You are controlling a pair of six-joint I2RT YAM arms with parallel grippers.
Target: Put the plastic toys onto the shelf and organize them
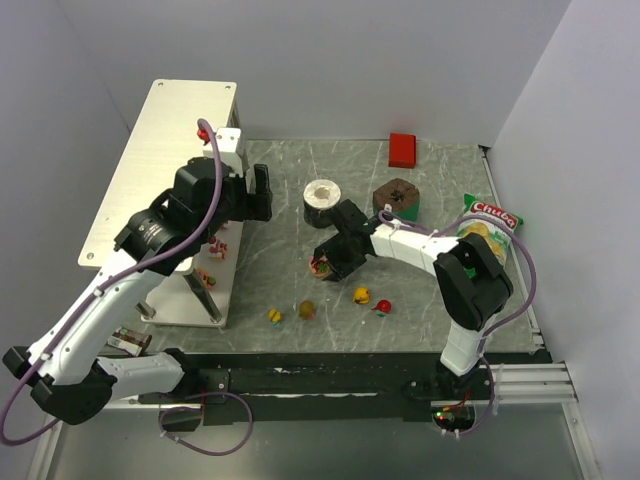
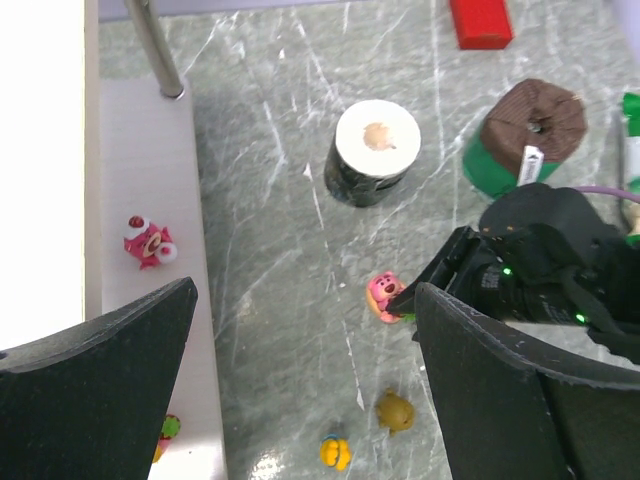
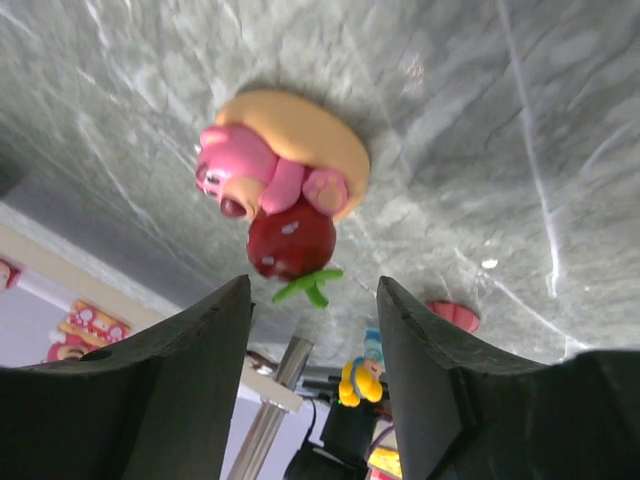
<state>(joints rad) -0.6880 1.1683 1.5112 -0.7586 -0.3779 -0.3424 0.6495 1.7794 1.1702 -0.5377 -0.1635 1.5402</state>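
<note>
**Right gripper and its toy.** We see the right gripper (image 1: 325, 262) lowered to the table (image 1: 270, 260) near its middle. Its jaws stand partly apart, and nothing is clamped between them. The pink toy (image 3: 285, 180) lies just beyond the fingertips (image 3: 385, 290), and we can make out no contact with either.

The toy is a pink figure on a tan oval base, with a red strawberry at one end. In the right wrist view the base's long axis runs from upper left to lower right. The strawberry and its green leaves point toward the gap between the jaws, and the pink head points away from it. From the left wrist view the same toy sits on the bare table, touching nothing but the gripper's shadowed tip area.

**Left gripper.** The left gripper (image 2: 305, 380) hangs above the table beside the shelf (image 1: 160, 170), jaws spread wide and empty.

**Shelf.** A second pink toy (image 2: 148, 240) stands on the lower tier. More small figures lie farther along that tier, too small for us to tell their facing.

**Loose toys.** A yellow toy (image 1: 361, 296) and a red toy (image 1: 382, 305) lie just beside each other toward the near edge. Two more yellowish toys (image 1: 274, 315) lie to their left, apart.

**Other objects.** A white-topped cup (image 1: 322, 195), a brown cup (image 1: 397, 197), a red block (image 1: 402, 150) and a chip bag (image 1: 490, 225) stand farther back.
</note>
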